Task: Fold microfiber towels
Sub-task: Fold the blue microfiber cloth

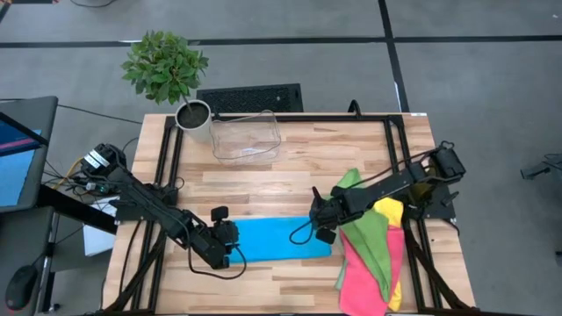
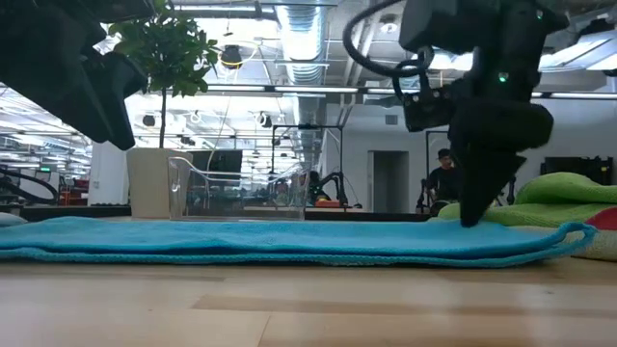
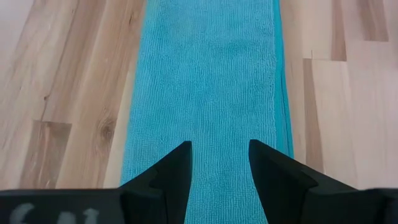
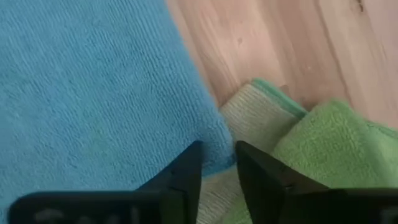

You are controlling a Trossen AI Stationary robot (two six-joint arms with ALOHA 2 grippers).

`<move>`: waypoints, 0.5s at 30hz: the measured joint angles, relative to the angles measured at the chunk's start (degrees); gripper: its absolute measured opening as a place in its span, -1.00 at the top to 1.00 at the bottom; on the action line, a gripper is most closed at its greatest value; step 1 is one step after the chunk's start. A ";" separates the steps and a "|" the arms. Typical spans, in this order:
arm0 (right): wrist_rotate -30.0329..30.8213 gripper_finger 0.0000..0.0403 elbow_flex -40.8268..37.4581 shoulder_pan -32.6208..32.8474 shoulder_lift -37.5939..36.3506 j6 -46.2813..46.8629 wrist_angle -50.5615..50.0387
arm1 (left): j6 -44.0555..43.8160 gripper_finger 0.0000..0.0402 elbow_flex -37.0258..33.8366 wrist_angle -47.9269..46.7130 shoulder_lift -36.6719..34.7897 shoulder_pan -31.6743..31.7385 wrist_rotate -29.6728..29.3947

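- Lying flat along the bench's (image 1: 290, 272) front, the blue towel (image 1: 281, 239) looks folded once into a strip.
- Left gripper (image 3: 219, 163) hovers over its left end, fingers spread, holding nothing.
- Right gripper (image 4: 217, 163) sits at the right end, fingers narrowly parted over the towel's corner; likely the next fold needs both ends pinched.
- Unfolded towels (image 1: 373, 254) wait, heaped at right.

Robotics lab / open workspace — exposed ceiling ducts (image 2: 307, 29), more robot rigs (image 2: 333, 183) and a seated person (image 2: 442, 178) in bkgd, butcher-block table (image 1: 290, 154) on grey floor, potted plant (image 1: 165, 66).
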 joint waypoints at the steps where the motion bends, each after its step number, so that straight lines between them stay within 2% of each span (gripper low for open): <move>1: 0.00 0.51 0.00 0.01 -0.14 0.03 -0.03 | -0.01 0.24 0.00 0.00 0.00 0.00 0.00; 5: -0.06 0.84 0.50 0.09 -0.67 0.05 -0.38 | -0.03 0.24 0.00 0.02 0.00 0.00 -0.17; 7: -0.28 0.93 1.27 0.09 -0.66 0.03 -0.94 | -0.10 0.24 0.00 0.27 0.00 0.00 -0.24; 12: -1.35 0.85 4.11 0.09 -0.66 -0.23 -0.82 | -0.14 0.24 0.00 1.06 0.01 0.00 -0.27; 15: -1.51 0.88 6.14 0.09 -0.66 -0.88 -0.77 | -0.14 0.24 0.00 1.07 0.02 0.00 -0.28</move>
